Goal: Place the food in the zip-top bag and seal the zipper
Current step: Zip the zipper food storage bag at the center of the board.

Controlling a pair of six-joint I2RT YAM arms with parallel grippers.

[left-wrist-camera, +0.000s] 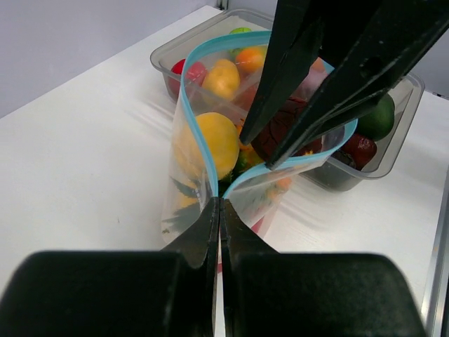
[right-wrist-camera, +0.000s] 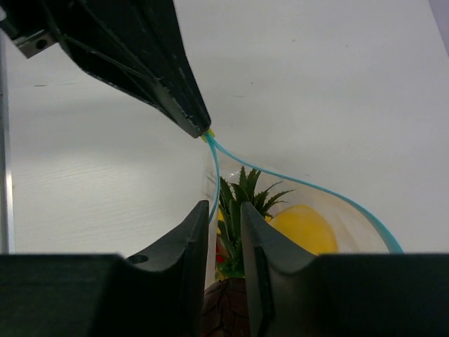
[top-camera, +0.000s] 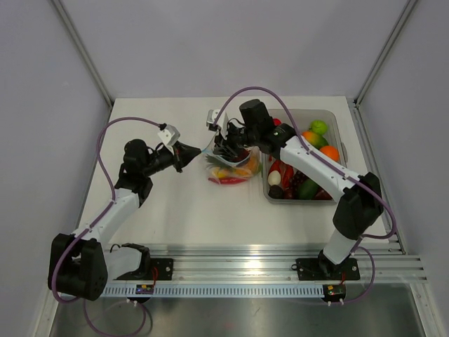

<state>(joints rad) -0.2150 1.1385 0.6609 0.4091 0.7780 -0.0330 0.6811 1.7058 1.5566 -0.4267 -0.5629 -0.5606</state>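
The bag (top-camera: 228, 170) sits mid-table (top-camera: 175, 210), mouth open, with yellow and orange food (left-wrist-camera: 214, 140) inside. The left pincer (left-wrist-camera: 219, 205) is clamped tight on the zipper (left-wrist-camera: 188, 91) end. The right pincer (left-wrist-camera: 275, 158), narrow, dips into the mouth and is closing around a dark red piece (left-wrist-camera: 280, 133). A tub (top-camera: 298, 114) of more food stands just beside the bag.

A robot lab cell is shown. A white counter (top-camera: 182, 210) is enclosed by plain grey walls (top-camera: 231, 42) and aluminium posts (top-camera: 83, 53). A left arm (top-camera: 116, 207) and a right arm (top-camera: 319, 168) are bolted to a slotted rail (top-camera: 238, 268), and purple cables (top-camera: 137, 119) are looped along them. Toy food (top-camera: 319, 128) is kept in a clear tub (top-camera: 303, 111).
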